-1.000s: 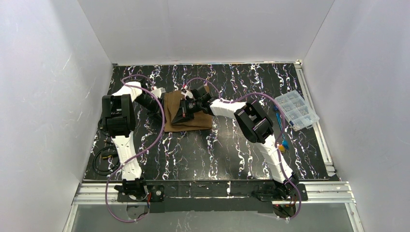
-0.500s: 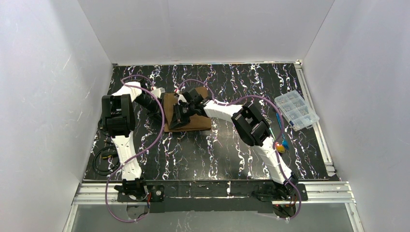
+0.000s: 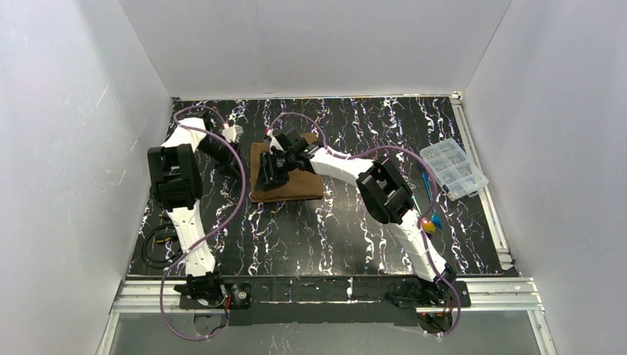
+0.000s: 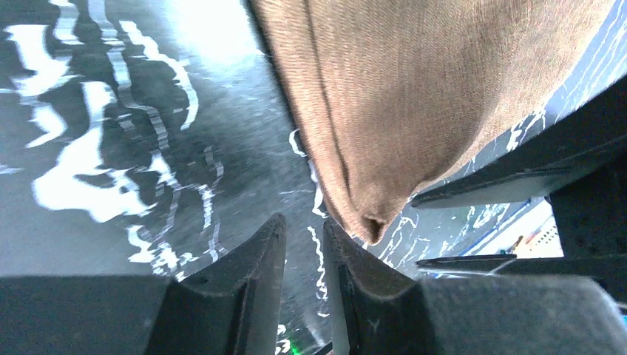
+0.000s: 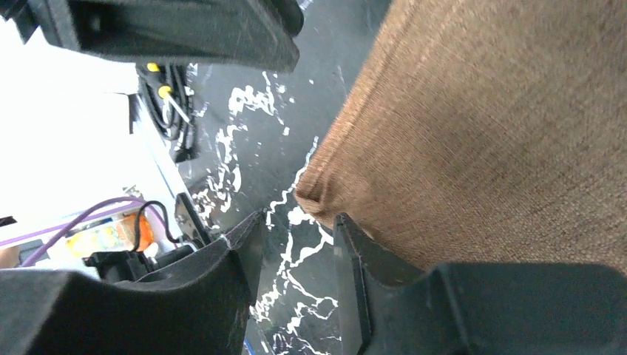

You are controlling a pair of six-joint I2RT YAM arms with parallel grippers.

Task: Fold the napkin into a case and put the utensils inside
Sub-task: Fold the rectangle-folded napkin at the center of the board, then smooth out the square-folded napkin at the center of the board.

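Narrowly parted and gripping nothing, the right gripper [image 5: 297,222] is hanging low over the black marbled table [image 3: 333,237]. A folded corner of the brown napkin [image 5: 503,133] is lying just beside the finger on the right of its wrist view. Behind it, the wrist is tipping down over the napkin's left half. The white forearm is stretching back toward 4 o'clock to a raised black elbow, and the upper link is dropping to the base at the near edge, at 5 o'clock.

The left gripper [image 4: 303,222] is likewise showing only a slim gap with bare table in it. Another napkin corner is sitting just off one fingertip; whether it is touching cannot be told. Its arm is climbing from the base at 7 o'clock toward 12, bending at a black elbow, then doubling back toward 4 o'clock, down to the cloth's left edge.

The napkin, folded into a layered rectangle, is lying flat at about 11 o'clock from the table's middle. The utensils [image 3: 426,183] are lying well apart from it at 3 o'clock, beside a clear compartment box [image 3: 453,168].
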